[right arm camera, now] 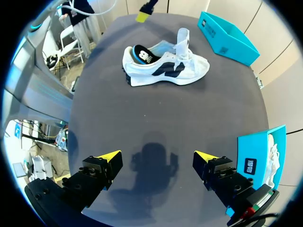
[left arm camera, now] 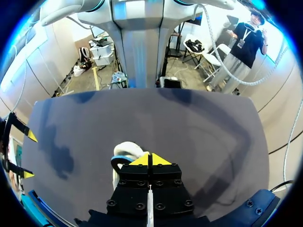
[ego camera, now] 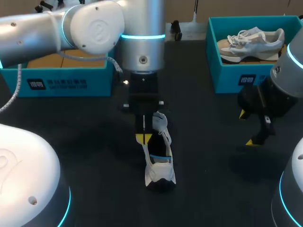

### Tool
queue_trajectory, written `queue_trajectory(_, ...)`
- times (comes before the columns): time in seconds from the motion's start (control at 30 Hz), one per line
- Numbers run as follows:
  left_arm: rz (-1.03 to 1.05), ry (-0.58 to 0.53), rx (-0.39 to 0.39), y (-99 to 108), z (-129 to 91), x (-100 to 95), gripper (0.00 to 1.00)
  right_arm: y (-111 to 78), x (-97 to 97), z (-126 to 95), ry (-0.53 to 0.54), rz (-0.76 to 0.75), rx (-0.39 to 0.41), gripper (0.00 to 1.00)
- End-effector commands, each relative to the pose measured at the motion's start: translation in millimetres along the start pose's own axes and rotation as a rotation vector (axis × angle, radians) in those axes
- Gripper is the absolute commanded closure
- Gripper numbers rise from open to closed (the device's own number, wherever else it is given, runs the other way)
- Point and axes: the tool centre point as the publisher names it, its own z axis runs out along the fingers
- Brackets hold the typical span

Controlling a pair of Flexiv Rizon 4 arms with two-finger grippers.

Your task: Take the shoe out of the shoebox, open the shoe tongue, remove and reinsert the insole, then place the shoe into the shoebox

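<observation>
**A:** While the insole step is waiting, what is lying where, largest first?

**B:** Table [ego camera: 94, 142]: dark, carrying everything. Left shoebox [ego camera: 61, 82] and right shoebox [ego camera: 227, 78]: teal, sitting at the far edge, the right one holding a second shoe [ego camera: 251, 42]. Shoe [ego camera: 160, 163]: white, standing on its sole at mid-table, outside both boxes. Its long axis is running away from me, heel nearest me.

**A:** And the jaws?

**B:** Left jaws: pressed together, yellow tips meeting, hanging just beside the shoe's left flank at the collar, and much the nearer. Right jaws: spread wide, holding nothing, hovering well apart to the shoe's right. Tongue [right arm camera: 182, 38]: standing up. Insole [right arm camera: 142, 51]: dark, blue-edged, showing at the heel opening.

**A:** Anything hiding?

**B:** The left wrist is covering the toe in the head view. I cannot tell whether the meeting tips are pinching anything thin, or whether the insole is sitting flat or lifting.
</observation>
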Motion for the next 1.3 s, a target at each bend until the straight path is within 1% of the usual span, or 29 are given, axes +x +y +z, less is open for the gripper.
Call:
queue_trajectory(0.03, 0.0, -0.006, -0.017, -4, 0, 3.8, 1.0, -0.2, 1.0, 1, -0.003, 0.0, 0.001, 0.0)
queue_trajectory(0.2, 0.0, -0.006, -0.017, -4, 0, 3.8, 1.0, -0.2, 1.0, 1, -0.003, 0.0, 0.001, 0.0)
queue_trajectory(0.23, -0.005, -0.009, -0.041, -6, 5, 0.0, 1.0, -0.2, 1.0, 1, -0.003, 0.0, 0.001, 0.0)
queue_trajectory(0.3, 0.002, -0.007, -0.056, -7, 13, -4.5, 1.0, -0.2, 1.0, 1, -0.003, 0.0, 0.001, 0.0)
queue_trajectory(0.47, 0.03, -0.048, -0.094, -8, 28, -15.0, 1.0, -0.2, 1.0, 1, -0.003, 0.0, 0.001, 0.0)
queue_trajectory(0.53, 0.029, -0.061, -0.121, -8, 32, -19.1, 1.0, -0.2, 1.0, 1, -0.003, 0.0, 0.001, 0.0)
queue_trajectory(0.7, 0.016, -0.086, -0.181, -7, 40, -25.3, 1.0, -0.2, 1.0, 1, -0.003, 0.0, 0.001, 0.0)
queue_trajectory(0.8, 0.015, -0.087, -0.186, -4, 42, -28.0, 1.0, -0.2, 1.0, 1, -0.003, 0.0, 0.001, 0.0)
queue_trajectory(0.97, -0.012, -0.107, -0.228, 1, 48, -31.1, 1.0, -0.2, 1.0, 1, -0.003, 0.0, 0.001, 0.0)
queue_trajectory(1.1, -0.023, -0.112, -0.23, 8, 51, -33.7, 1.0, -0.2, 1.0, 1, -0.003, 0.0, 0.001, 0.0)
queue_trajectory(1.13, -0.025, -0.115, -0.218, 10, 52, -34.3, 1.0, -0.2, 1.0, 1, -0.003, 0.0, 0.001, 0.0)
queue_trajectory(1.3, -0.045, -0.114, -0.216, 19, 62, -38.3, 1.0, -0.2, 1.0, 1, -0.003, 0.0, 0.001, 0.0)
